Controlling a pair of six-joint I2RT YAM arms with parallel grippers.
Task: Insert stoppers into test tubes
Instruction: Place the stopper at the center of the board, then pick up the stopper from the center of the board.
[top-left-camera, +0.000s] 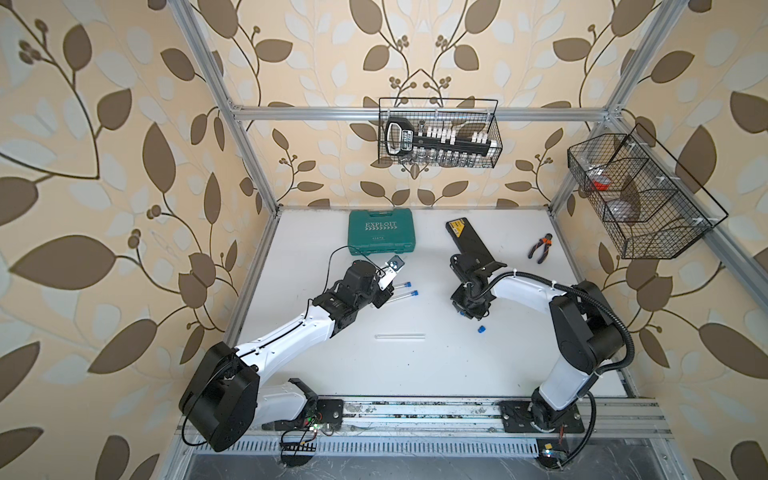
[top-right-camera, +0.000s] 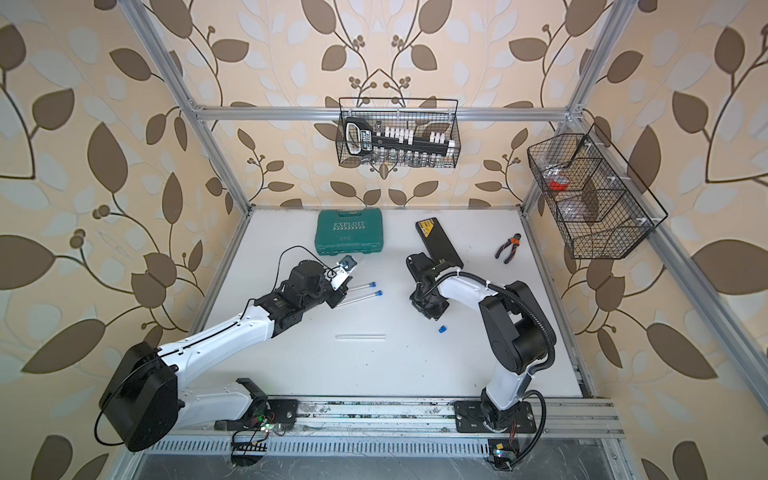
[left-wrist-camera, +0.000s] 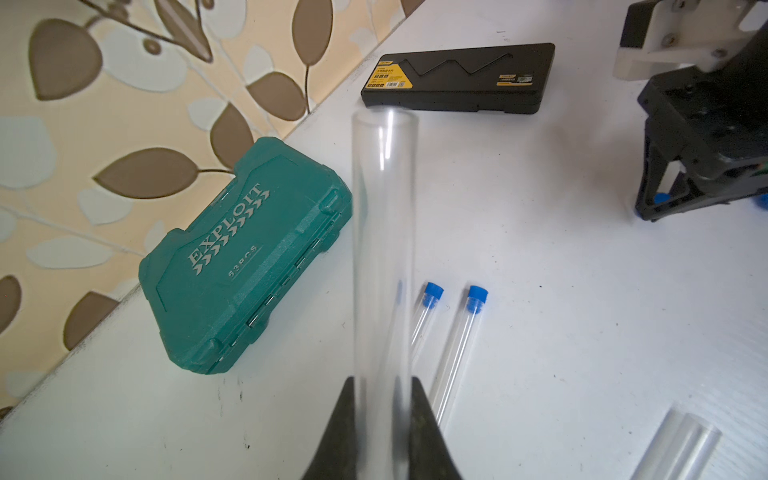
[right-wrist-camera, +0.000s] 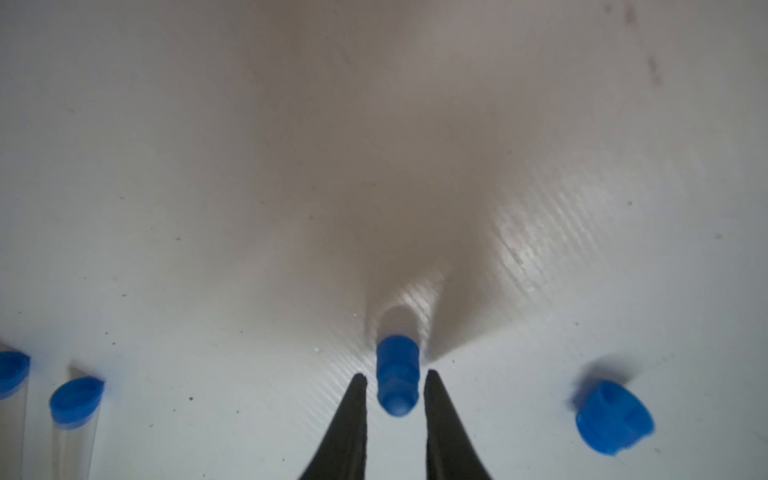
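My left gripper (left-wrist-camera: 383, 380) is shut on a clear test tube (left-wrist-camera: 384, 232), whose open mouth points away from the wrist. Beside it on the white table lie two test tubes (top-left-camera: 400, 286) (left-wrist-camera: 455, 357), each with a blue stopper (left-wrist-camera: 477, 297) in its mouth. Another empty tube (top-left-camera: 400, 336) lies nearer the front. My right gripper (right-wrist-camera: 395, 374) is low over the table and open. A loose blue stopper (right-wrist-camera: 397, 365) sits between its fingertips with a gap on each side. A second loose stopper (top-left-camera: 481, 329) (right-wrist-camera: 613, 419) lies just beside it.
A green tool case (top-left-camera: 381, 231) and a black flat case (top-left-camera: 467, 241) lie toward the back of the table, with pliers (top-left-camera: 540, 247) at the back right. Wire baskets hang on the back wall (top-left-camera: 438, 133) and the right wall (top-left-camera: 636, 195).
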